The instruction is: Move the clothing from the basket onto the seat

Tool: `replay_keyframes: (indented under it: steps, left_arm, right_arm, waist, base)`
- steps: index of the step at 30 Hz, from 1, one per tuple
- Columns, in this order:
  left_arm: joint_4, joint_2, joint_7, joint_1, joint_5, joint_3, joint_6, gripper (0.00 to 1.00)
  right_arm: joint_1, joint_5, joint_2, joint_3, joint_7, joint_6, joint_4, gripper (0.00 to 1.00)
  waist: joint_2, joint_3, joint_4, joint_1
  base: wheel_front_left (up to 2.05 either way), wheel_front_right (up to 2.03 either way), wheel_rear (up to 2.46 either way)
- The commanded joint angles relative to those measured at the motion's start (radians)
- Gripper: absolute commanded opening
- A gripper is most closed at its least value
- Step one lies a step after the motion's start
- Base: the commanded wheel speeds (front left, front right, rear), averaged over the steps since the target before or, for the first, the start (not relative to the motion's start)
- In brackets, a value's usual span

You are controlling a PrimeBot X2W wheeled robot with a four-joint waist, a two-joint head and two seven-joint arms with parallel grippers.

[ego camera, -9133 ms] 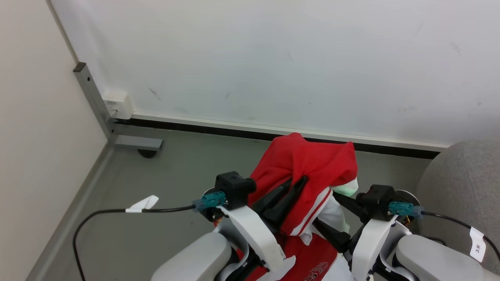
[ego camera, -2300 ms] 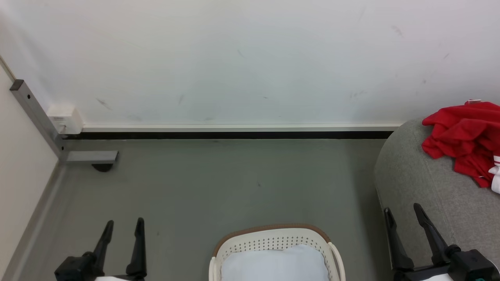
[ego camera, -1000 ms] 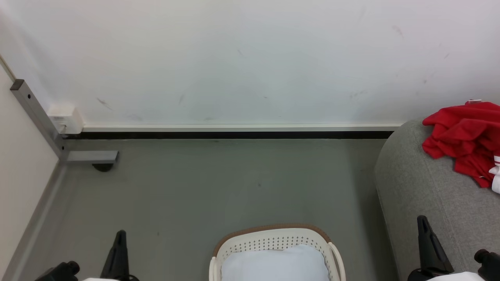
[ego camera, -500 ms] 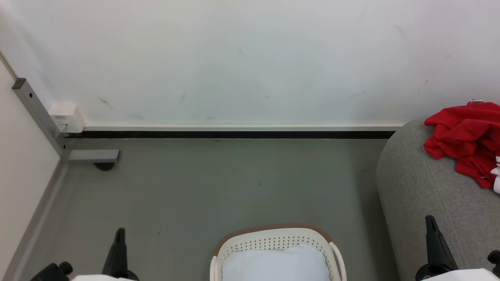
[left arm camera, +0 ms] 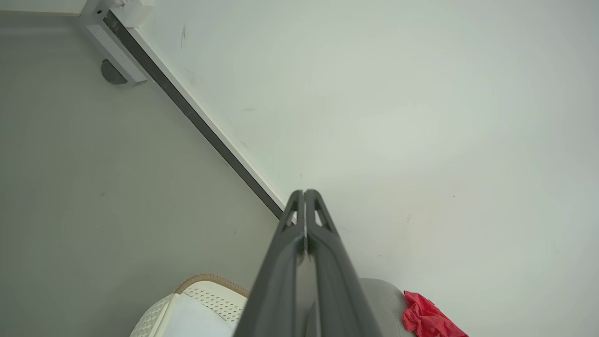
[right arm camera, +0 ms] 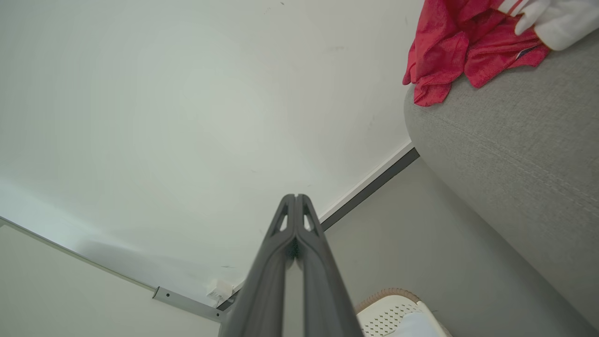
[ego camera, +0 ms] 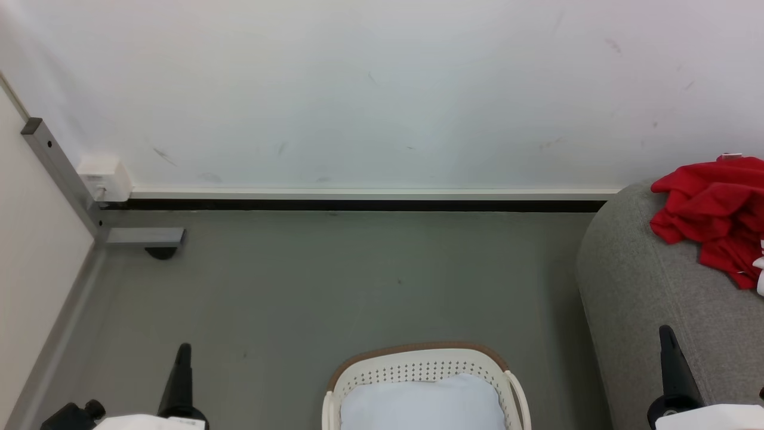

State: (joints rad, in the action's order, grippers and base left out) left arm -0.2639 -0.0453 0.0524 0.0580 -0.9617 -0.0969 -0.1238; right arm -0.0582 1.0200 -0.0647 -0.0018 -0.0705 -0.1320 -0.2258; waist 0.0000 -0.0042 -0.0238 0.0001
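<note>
We see the red shirt (ego camera: pixel 710 209) lying crumpled on top of the grey sofa (ego camera: pixel 638 286), at the right edge of the head view, close to the white wall (ego camera: pixel 382 89). In the right wrist view a white cuff (right arm camera: pixel 557 21) of it rests on the sofa fabric, touching the red folds. The shirt is well apart from the basket (ego camera: pixel 418 349), which stands on the grey floor (ego camera: pixel 298 280) at the bottom middle of the head view, near the sofa's rounded end. Inside the basket a pale blue-white cushion (ego camera: pixel 424 403) lies against the perforated wall.

The left gripper (left arm camera: pixel 305 193) sits at the lower left of the head view, over the floor and to the left of the basket. Its own wrist view shows its 2 fingers pressed together, tips touching, holding nothing. The right gripper (right arm camera: pixel 295 196) sits at the lower right, in front of the sofa's side. Its 2 fingers are likewise closed tip to tip and empty, and in its wrist view they stand apart from the sofa. Both grippers point up toward the wall.

At the far left a grey metal post (ego camera: pixel 59 173) runs down the corner to a foot on the floor. A small white box (ego camera: pixel 104 178) sits beside it at the base of the wall.
</note>
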Motion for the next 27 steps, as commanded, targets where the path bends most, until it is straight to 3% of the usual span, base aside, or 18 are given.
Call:
replay_keyframes:
  steps: [1,27]
  left_arm:
    - [0.013,-0.007,-0.006,0.021,-0.020,-0.006,-0.005,0.00]
    - [0.016,-0.008,-0.078,0.037,-0.297,-0.012,-0.007,0.00]
  right_arm:
    - [-0.021,0.023,-0.008,-0.005,0.004,0.001,0.007,0.00]
    - [-0.035,0.280,-0.007,-0.043,0.075,0.002,-0.005,0.00]
  waist:
    - [0.0000,0.000,0.000,-0.0001]
    - [0.0000,0.003,0.009,-0.0001]
  base:
    - [0.00,0.00,0.00]
    - [0.00,0.00,0.00]
